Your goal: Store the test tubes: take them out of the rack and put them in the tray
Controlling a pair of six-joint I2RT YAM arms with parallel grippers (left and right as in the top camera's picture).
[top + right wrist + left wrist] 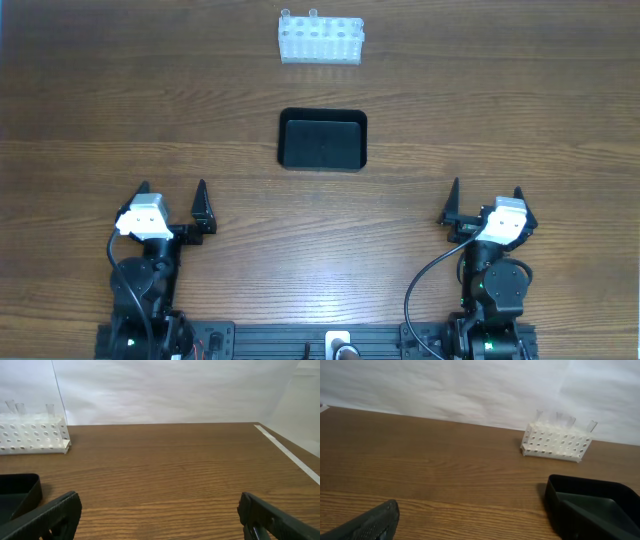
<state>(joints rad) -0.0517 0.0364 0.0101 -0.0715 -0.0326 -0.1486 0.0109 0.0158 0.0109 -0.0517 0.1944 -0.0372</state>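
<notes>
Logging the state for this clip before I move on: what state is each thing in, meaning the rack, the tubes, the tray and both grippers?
Rack: upright on the table, holding tubes.
Test tubes: standing upright in the rack, none in the tray.
Tray: flat on the table, empty.
Left gripper: open, holding nothing.
Right gripper: open, holding nothing.

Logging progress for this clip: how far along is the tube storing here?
Nothing is done yet: the black tray is empty. Nothing is in hand: the left pincer and right pincer sit open near their bases, holding nothing. All is left: the tubes stand in the white rack beyond the tray.
</notes>
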